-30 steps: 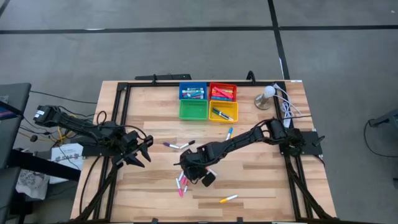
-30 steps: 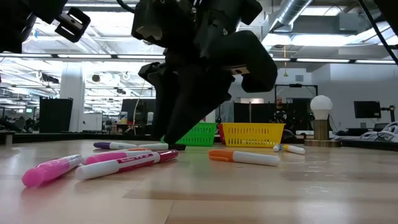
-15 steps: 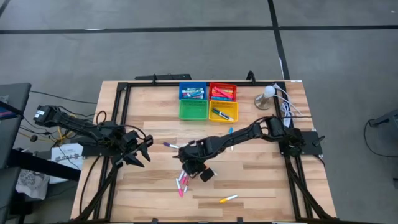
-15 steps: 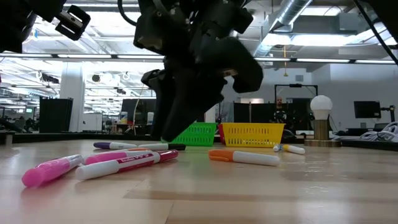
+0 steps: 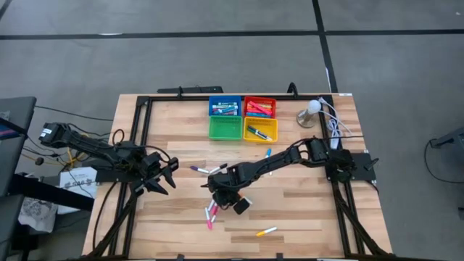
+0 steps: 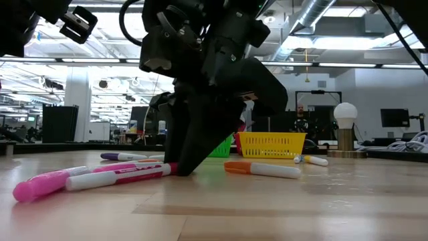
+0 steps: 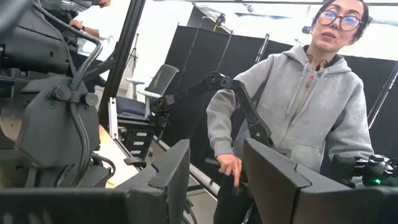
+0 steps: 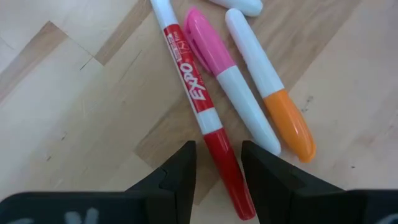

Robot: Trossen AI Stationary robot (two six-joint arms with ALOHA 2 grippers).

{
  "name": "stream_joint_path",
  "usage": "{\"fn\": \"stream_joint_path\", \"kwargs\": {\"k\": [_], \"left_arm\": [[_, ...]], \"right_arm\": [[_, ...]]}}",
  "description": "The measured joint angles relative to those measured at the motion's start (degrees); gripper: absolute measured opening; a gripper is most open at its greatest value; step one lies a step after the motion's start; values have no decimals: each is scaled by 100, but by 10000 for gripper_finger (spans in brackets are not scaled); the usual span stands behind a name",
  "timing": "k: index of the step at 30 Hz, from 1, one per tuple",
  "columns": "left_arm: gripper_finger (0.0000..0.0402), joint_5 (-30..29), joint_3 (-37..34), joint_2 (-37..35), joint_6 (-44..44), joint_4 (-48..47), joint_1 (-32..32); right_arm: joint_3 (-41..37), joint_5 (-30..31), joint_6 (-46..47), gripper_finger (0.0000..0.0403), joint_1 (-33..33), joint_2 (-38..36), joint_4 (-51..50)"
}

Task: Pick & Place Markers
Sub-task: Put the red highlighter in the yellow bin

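Several markers lie loose on the wooden table. A cluster point(image 5: 212, 212) sits near its middle, with a purple one point(image 5: 197, 169), a blue one point(image 5: 267, 154) and a yellow one point(image 5: 266, 232) apart. My right gripper point(image 5: 217, 196) is open and points down at the cluster. In the right wrist view its fingers point(image 8: 217, 152) stand on either side of a red Expo marker's cap point(image 8: 227, 168). A pink-capped marker point(image 8: 214, 56) and an orange-capped marker point(image 8: 283, 118) lie beside it. My left gripper point(image 5: 163, 177) is open and raised over the table's left part. My right gripper comes from above with its fingertips point(image 6: 179, 167) down at the table, one on each side of the red marker's cap end point(image 8: 217, 143), across the marker. The marker point(image 6: 120, 175) lies flat on the table. I cannot tell whether a finger touches the cap.
Four small trays stand at the far edge: blue point(image 5: 225, 106), red point(image 5: 259, 107), green point(image 5: 225, 128), yellow point(image 5: 260, 131), some holding markers. A white lamp point(image 5: 310, 112) and cables sit at the far right. A person in a grey hoodie point(image 7: 298, 106) stands beyond the table.
My right gripper has moved slightly toward the table's left and come down until its fingertips reach the table at the red marker's cap. The red marker and the pink-capped one beside it have slid a little along the table.
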Motion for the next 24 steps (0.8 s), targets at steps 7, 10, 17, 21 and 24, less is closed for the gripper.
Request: {"fn": "stream_joint_path", "kwargs": {"k": [7, 10, 17, 21, 24], "left_arm": [[150, 1, 2, 11, 2, 7, -1], [150, 1, 2, 9, 2, 7, 1], [150, 1, 2, 9, 2, 7, 0], [150, 1, 2, 9, 2, 7, 0], [150, 3, 2, 10, 2, 7, -1]], "right_arm": [[-9, 25, 165, 103, -88, -2, -26], [-9, 40, 165, 91, -90, -2, -52], [-9, 51, 167, 68, -90, -1, -125], [-12, 54, 153, 62, -91, -87, -233], [-41, 72, 131, 58, -95, -188, -393]]}}
